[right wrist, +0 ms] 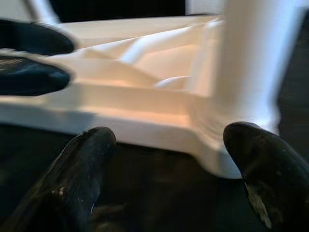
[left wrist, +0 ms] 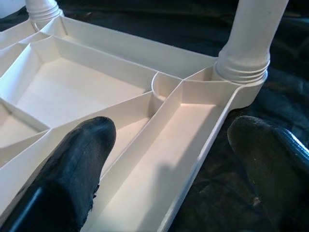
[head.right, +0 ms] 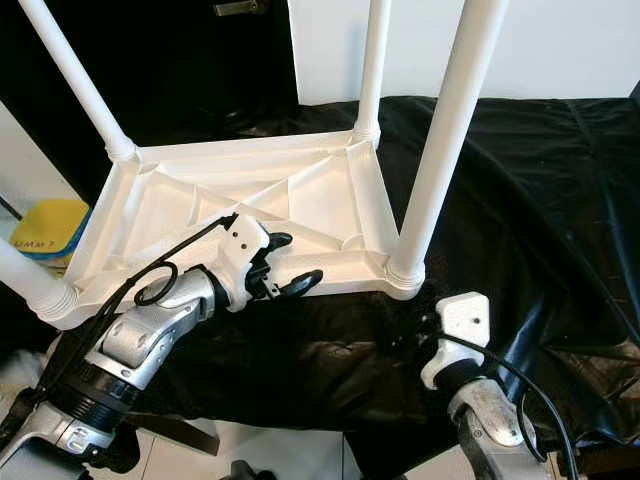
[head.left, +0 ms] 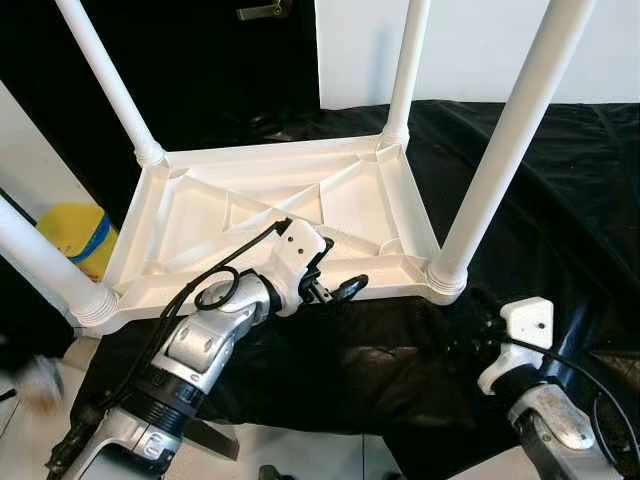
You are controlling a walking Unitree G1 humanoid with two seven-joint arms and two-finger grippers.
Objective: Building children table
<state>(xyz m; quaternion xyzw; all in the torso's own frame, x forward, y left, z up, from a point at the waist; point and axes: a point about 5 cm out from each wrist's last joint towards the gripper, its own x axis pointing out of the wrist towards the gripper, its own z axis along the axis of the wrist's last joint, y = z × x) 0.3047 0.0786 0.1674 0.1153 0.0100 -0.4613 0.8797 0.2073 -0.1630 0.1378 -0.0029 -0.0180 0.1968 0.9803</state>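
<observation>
The left gripper (head.left: 335,283), nearest the head camera, hung at the near long rim of the upturned white plastic tabletop (head.left: 270,205), its two black fingers (left wrist: 72,169) spread wide with one over the ribbed inside and the other outside over the cloth, so the rim stood between them but nothing was clamped. The tabletop lay underside up on a black cloth (head.left: 560,180) that covered the surface beneath it. All four white legs stood in their corner sockets: the near right leg (head.left: 500,150), the far right leg (head.left: 408,60), the far left leg (head.left: 105,75) and the near left leg (head.left: 40,262), each with a threaded collar at its base. Judged from that, the fitting of legs looked done or close to it; whether each was screwed fully home could not be told, and the table had yet to be turned upright onto its feet. The right gripper (right wrist: 169,159) sat low just outside the near right corner, its fingers (right wrist: 79,164) also wide apart and empty, aimed at that leg's base. A yellow container (head.left: 75,235) stood on the floor beyond the left end of the tabletop
</observation>
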